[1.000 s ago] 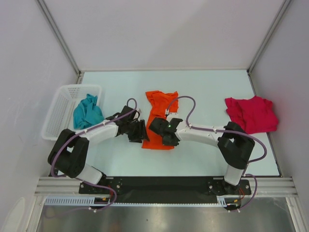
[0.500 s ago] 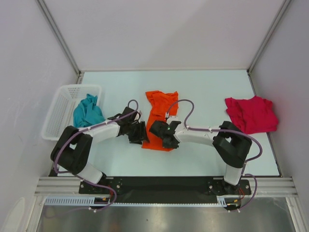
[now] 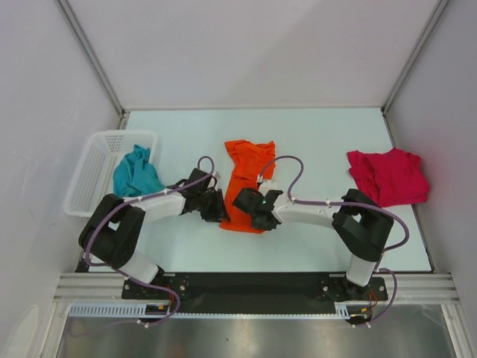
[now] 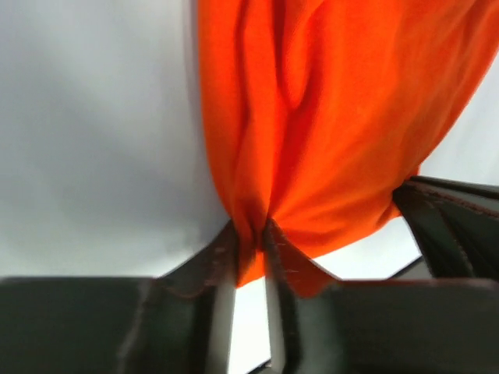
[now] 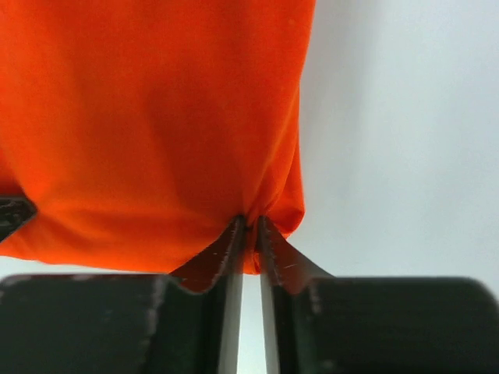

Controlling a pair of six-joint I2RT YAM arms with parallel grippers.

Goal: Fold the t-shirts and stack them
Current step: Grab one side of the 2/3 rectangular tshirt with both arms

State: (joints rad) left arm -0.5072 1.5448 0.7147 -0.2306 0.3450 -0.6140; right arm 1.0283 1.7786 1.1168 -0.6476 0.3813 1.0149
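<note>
**Bright orange cloth t-shirt (image 3: 246, 175) pinched at its near hem**

Both claws were clenched on the shirt. The left claw (image 3: 215, 207) gripped a gathered fold at the hem's left corner, its fingers (image 4: 222, 261) nearly together with orange cloth bunched between them. The right claw (image 3: 251, 211) gripped the right corner the same way, its fingers (image 5: 234, 241) nipping the edge.

The shirt lay in the middle of the pale bench (image 3: 320, 134). Its long axis ran from the near edge toward the far edge, so the whole garment stretched away from both claws, and its far end was rumpled. Each arm was about equally near its own corner. Any fold would likely have carried the hem away from the bases, over the body of the shirt.

Nothing stood in that path. A crimson red cloth t-shirt (image 3: 387, 177) lay crumpled well apart near the right edge. A teal cloth t-shirt (image 3: 136, 173) sat bunched at the left edge in a white plastic mesh basket (image 3: 83, 183).
</note>
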